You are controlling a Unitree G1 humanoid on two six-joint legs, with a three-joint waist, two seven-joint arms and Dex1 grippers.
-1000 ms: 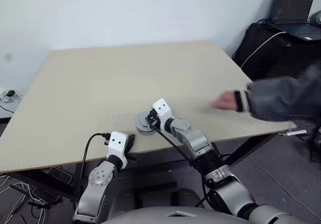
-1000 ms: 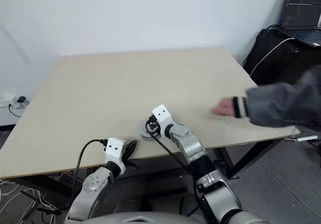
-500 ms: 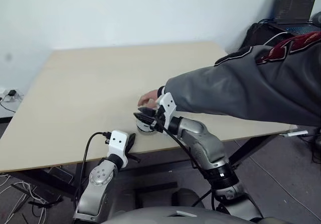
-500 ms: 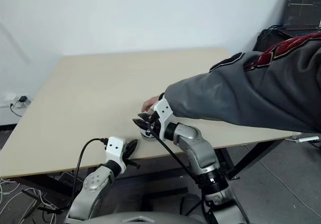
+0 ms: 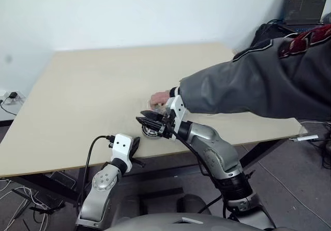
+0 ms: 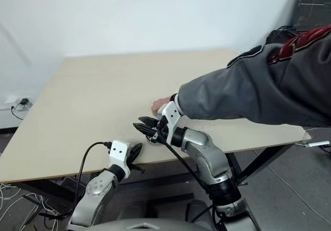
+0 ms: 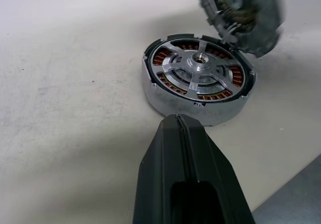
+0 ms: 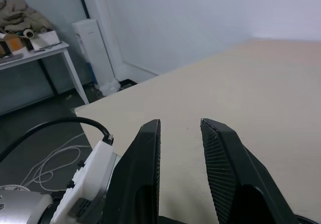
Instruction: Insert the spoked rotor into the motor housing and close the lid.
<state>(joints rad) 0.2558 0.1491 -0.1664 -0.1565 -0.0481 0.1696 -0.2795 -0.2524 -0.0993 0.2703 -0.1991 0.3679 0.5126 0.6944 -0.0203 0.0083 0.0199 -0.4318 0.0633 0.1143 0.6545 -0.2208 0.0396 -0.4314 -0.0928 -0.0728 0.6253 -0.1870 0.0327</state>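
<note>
The motor housing [image 7: 186, 107] sits near the table's front edge, its copper windings showing. The silver spoked rotor [image 7: 199, 72] lies inside it. A blurred grey round part, the lid [image 7: 249, 14], hangs tilted over the housing's far rim, where a person's hand [image 5: 160, 96] reaches. My right gripper [image 5: 144, 121] hovers high above the housing [image 5: 150, 131], level and pointing left. It is open, with nothing between its fingers [image 8: 145, 148]. My left gripper [image 7: 178, 119] is shut and empty, its tip close in front of the housing at the table edge.
A person's grey sleeve [image 5: 248, 86] stretches across the right half of the table [image 5: 93, 86] from the right. A laptop [image 5: 305, 3] and a black bag [image 5: 264, 39] stand behind the far right corner. A black cable [image 5: 90, 156] loops by my left wrist.
A person's arm has reached in from the right to the housing. My right gripper has risen off the housing and turned level, pointing left. The left arm has kept still.
</note>
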